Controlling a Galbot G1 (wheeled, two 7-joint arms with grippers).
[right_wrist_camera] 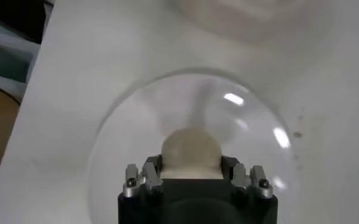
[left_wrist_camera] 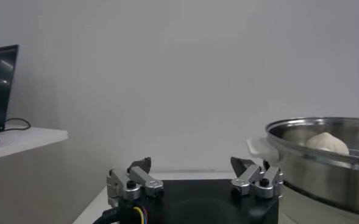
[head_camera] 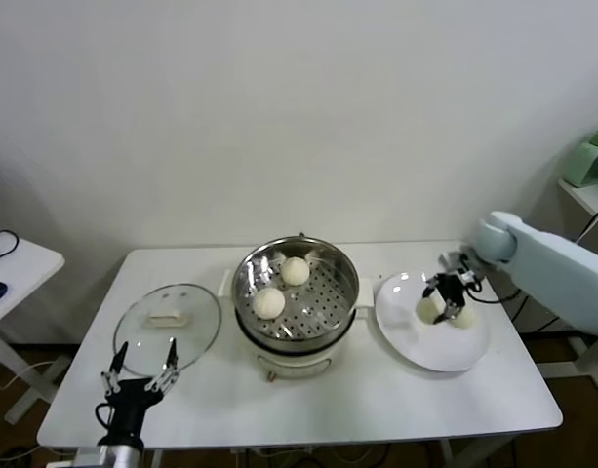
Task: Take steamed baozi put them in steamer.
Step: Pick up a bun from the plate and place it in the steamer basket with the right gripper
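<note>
right end effector (head_camera: 445,297) – around baozi (head_camera: 430,308) – above plate (head_camera: 445,356)

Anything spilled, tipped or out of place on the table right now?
Nothing stands out. Two cream-white buns sit in the upright steel steamer pot, one on the white plate under the right pincer, which holds another; the glass lid lies flat.

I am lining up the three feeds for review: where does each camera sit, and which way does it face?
Head view: from the robot's head, down at the white table; shows the open left pincer and the right pincer around a cream-white round bun above the flat white plate.
Left wrist view: level across the table, past the left pincer, at the shiny round steel steamer.
Right wrist view: down over the right pincer onto that bun and plate.
Shared: head and left wrist views both show the steamer.
</note>
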